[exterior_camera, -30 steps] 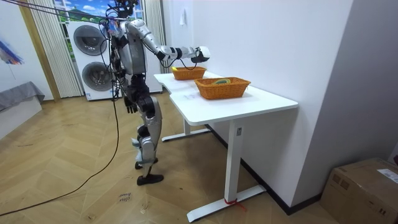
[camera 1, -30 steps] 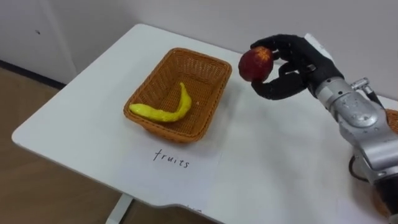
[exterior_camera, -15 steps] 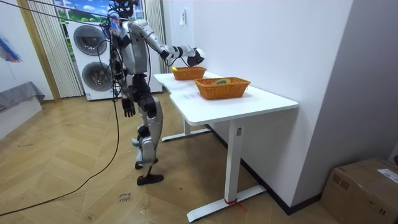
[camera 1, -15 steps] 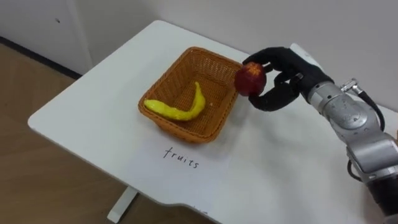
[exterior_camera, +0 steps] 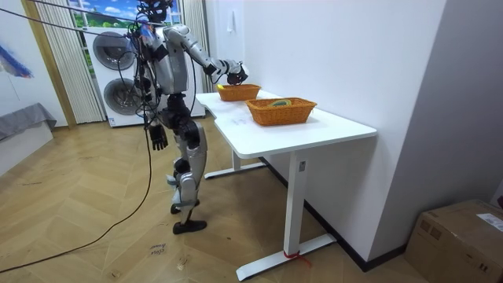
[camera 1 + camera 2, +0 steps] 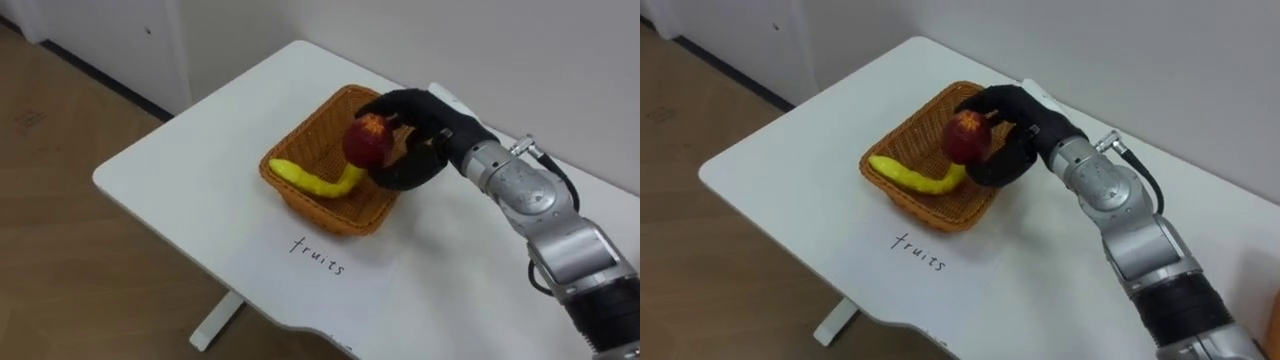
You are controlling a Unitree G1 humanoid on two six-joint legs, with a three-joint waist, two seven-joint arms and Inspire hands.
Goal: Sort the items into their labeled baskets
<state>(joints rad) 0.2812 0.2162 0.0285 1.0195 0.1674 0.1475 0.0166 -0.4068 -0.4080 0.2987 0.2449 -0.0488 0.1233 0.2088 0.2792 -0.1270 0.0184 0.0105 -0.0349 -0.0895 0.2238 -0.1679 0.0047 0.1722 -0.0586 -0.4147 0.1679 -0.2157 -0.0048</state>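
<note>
A red apple (image 6: 366,141) hangs over the woven fruit basket (image 6: 300,150), held in my black right hand (image 6: 420,140) with fingers and thumb curled round it. In the right eye view the apple (image 6: 967,137) and the right hand (image 6: 1015,130) hover above the basket's (image 6: 900,150) right half. A yellow banana (image 6: 315,181) lies inside the basket. In the room view I stand at the table's far end; my right hand (image 5: 233,72) reaches over the far basket (image 5: 238,92), and my left hand (image 5: 158,135) hangs by my hip.
The white table (image 6: 190,170) carries a handwritten label (image 6: 318,256) in front of the basket. A second woven basket (image 5: 281,110) stands nearer on the table in the room view. The table's left edge drops to wooden floor (image 6: 70,130).
My right hand has carried the apple leftwards, from beside the basket's right rim to above its inside. The eye views have shifted too, so the camera moved.
</note>
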